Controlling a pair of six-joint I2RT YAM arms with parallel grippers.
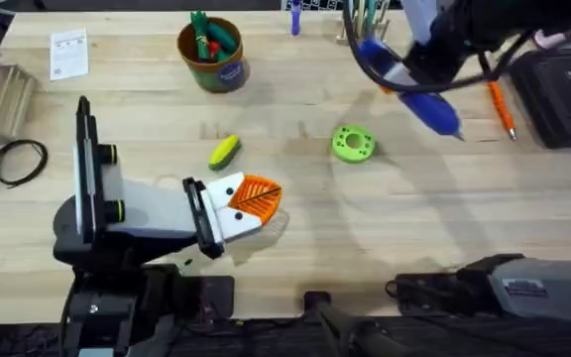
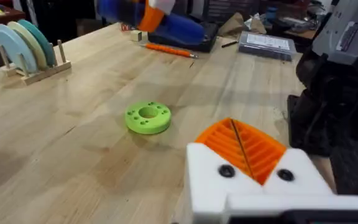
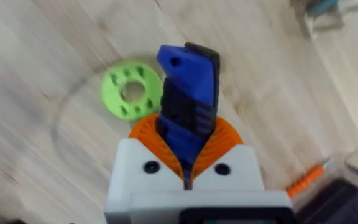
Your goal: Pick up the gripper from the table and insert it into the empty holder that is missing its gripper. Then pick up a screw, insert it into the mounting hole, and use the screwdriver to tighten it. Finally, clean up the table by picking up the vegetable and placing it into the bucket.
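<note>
My right gripper (image 3: 188, 155), white mounts with orange ribbed pads, is clamped on the chunky blue pen-shaped electric screwdriver (image 1: 426, 101), holding it off the pale wooden table (image 1: 385, 218) in the upper right of the overhead frame, its thin metal bit aimed toward the lower right. In my right wrist view the blue body stands up between my two orange pads (image 3: 148, 134), gripped on both sides. My left gripper (image 1: 256, 198) is held above the table at centre left of the overhead frame, and its orange pads look pressed together, tip to tip, with nothing between them. Just above it lies the small yellow toy corn cob with a green end (image 1: 224, 151), apart from my fingers. The flat green round disc with holes (image 1: 353, 143) sits at the centre of the overhead frame, below and left of the raised screwdriver. The round brown-orange tub with a green label band (image 1: 212, 48) stands at upper centre left, green and red toy vegetables (image 1: 210, 36) poking out of it. A thin orange pen-like tool (image 1: 502, 107) lies at the upper right, beside a black case (image 1: 568, 89).
</note>
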